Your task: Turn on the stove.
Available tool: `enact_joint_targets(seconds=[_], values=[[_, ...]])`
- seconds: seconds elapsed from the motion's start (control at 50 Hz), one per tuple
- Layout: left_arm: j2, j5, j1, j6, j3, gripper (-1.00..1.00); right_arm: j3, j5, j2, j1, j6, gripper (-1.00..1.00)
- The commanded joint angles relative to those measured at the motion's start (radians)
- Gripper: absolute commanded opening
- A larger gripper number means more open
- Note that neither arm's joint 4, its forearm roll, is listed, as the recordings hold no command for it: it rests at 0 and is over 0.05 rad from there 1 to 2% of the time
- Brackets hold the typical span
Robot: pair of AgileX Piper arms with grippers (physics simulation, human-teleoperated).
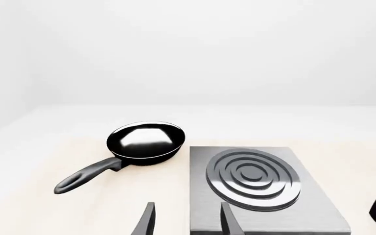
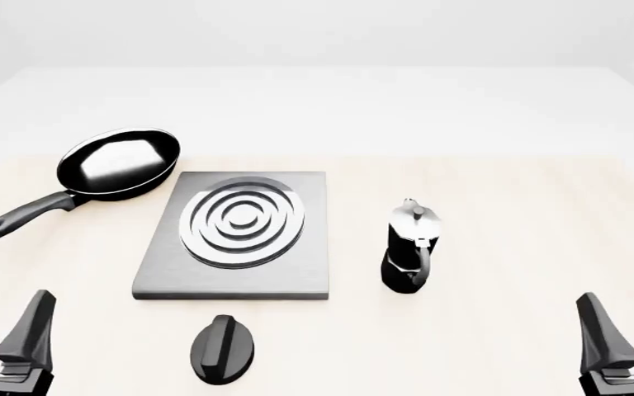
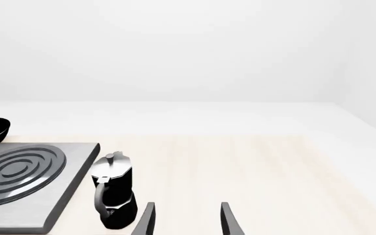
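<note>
Task not begun. Stove (image 2: 240, 239) sits mid-table; its knob (image 2: 224, 349) lies just in front of the plate, untouched. Left gripper (image 2: 0, 334) and right gripper (image 2: 626, 330) hang at the near corners, jaws apart, holding nothing. Next: left arm reaches the knob, grips, twists.
</note>
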Motion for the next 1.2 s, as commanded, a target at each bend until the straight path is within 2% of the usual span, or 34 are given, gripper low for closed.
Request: enact_joint_targets(seconds=[0.02, 0.04, 0.06, 0.08, 0.1, 0.14, 0.16, 0.2, 0.22, 0.26, 0.28, 0.32, 0.34, 0.4, 0.44, 0.6, 0.72, 0.84, 1.2], values=[[0.058, 0.0, 0.002, 0.011, -0.007, 1.0, 0.0, -0.002, 0.008, 0.007, -0.009, 1.0], [0.111, -0.023, 0.012, 0.022, -0.009, 1.0, 0.001, -0.008, 0.022, 0.007, -0.006, 1.0], [0.084, 0.007, -0.001, 0.008, -0.026, 1.0, 0.001, -0.011, 0.026, 0.008, -0.004, 1.0], [0.044, 0.049, -0.028, 0.033, -0.048, 1.0, 0.0, -0.009, 0.024, 0.008, 0.001, 1.0], [0.068, 0.04, -0.031, 0.087, -0.046, 1.0, -0.001, -0.005, 0.021, 0.006, 0.003, 1.0], [0.147, 0.026, -0.043, 0.006, -0.061, 1.0, -0.001, 0.002, 0.013, 0.006, 0.004, 1.0], [0.166, 0.024, -0.04, 0.047, -0.061, 1.0, -0.001, 0.003, 0.002, 0.008, 0.012, 1.0], [0.198, 0.013, -0.039, 0.049, -0.062, 1.0, -0.002, 0.001, -0.001, 0.005, 0.015, 1.0], [0.212, 0.035, -0.056, -0.003, -0.078, 1.0, -0.002, 0.002, -0.001, 0.006, 0.015, 1.0], [0.244, 0.051, -0.055, 0.022, -0.093, 1.0, -0.002, 0.001, -0.001, 0.006, 0.012, 1.0], [0.242, 0.084, -0.078, -0.028, -0.111, 1.0, -0.001, -0.001, -0.001, 0.006, 0.012, 1.0], [0.25, 0.117, -0.102, -0.001, -0.123, 1.0, -0.002, -0.002, -0.001, 0.006, 0.013, 1.0], [0.239, 0.138, -0.118, -0.028, -0.132, 1.0, -0.002, -0.002, -0.001, 0.006, 0.013, 1.0], [0.254, 0.164, -0.139, -0.034, -0.145, 1.0, -0.002, -0.001, -0.002, 0.005, 0.013, 1.0], [0.274, 0.188, -0.171, -0.07, -0.16, 1.0, -0.003, -0.002, -0.002, 0.004, 0.011, 1.0], [0.326, 0.249, -0.26, -0.097, -0.227, 1.0, -0.002, -0.004, -0.002, 0.007, 0.01, 1.0], [0.372, 0.259, -0.345, -0.121, -0.262, 1.0, -0.003, -0.005, -0.002, 0.008, 0.012, 1.0], [0.393, 0.264, -0.394, -0.116, -0.275, 1.0, -0.003, -0.008, -0.002, 0.007, 0.014, 1.0], [0.489, 0.228, -0.461, -0.135, -0.318, 1.0, -0.002, -0.009, -0.002, 0.013, 0.021, 1.0]])
